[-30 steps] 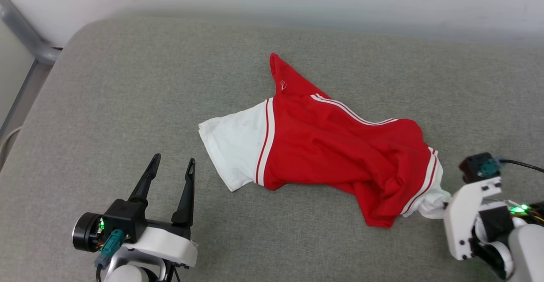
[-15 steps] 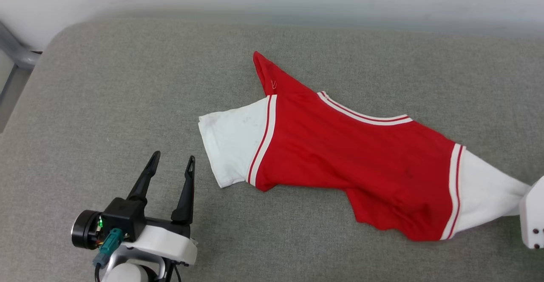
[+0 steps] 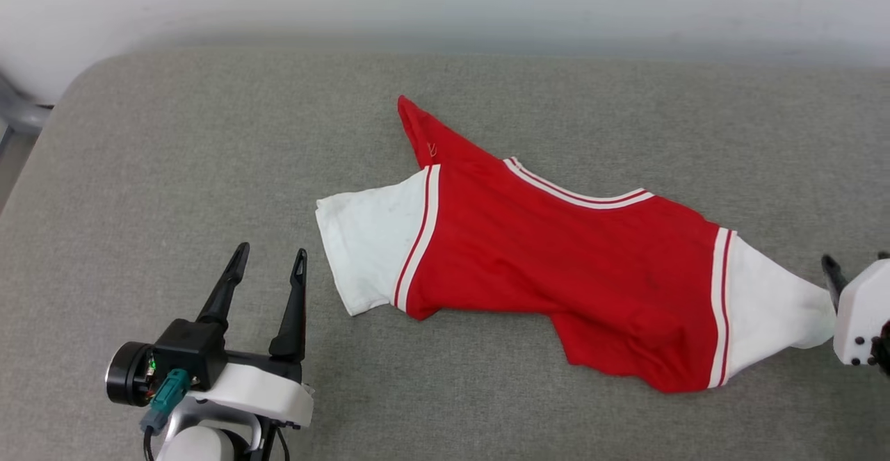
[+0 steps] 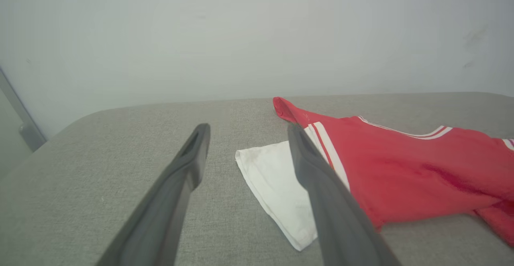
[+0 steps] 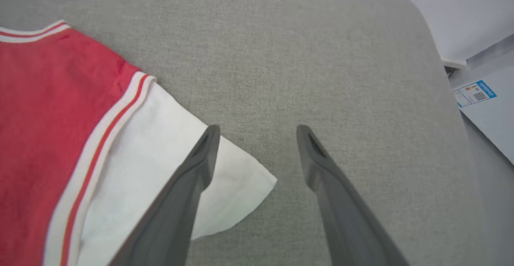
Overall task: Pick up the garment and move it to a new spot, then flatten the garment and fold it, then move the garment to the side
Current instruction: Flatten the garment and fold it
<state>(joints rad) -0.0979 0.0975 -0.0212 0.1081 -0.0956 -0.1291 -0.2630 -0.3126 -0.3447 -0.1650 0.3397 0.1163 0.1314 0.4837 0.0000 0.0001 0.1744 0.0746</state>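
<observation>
Garment (image 3: 556,252) spread across frame centre on grey surface (image 3: 174,169) | left gripper (image 3: 271,252) open, lower left | right gripper (image 5: 257,133) open, empty, by sleeve (image 5: 160,145) end

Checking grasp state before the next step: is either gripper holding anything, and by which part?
Nothing is held. The right gripper stands open over the white sleeve tip of the garment; the left gripper is open, apart from it.

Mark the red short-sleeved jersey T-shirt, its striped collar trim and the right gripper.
red short-sleeved jersey T-shirt (image 3: 556,266), head view, red chest panel.
striped collar trim (image 3: 584,201), head view, mid-band.
right gripper (image 5: 258,128), right wrist view, between open fingertips.
</observation>
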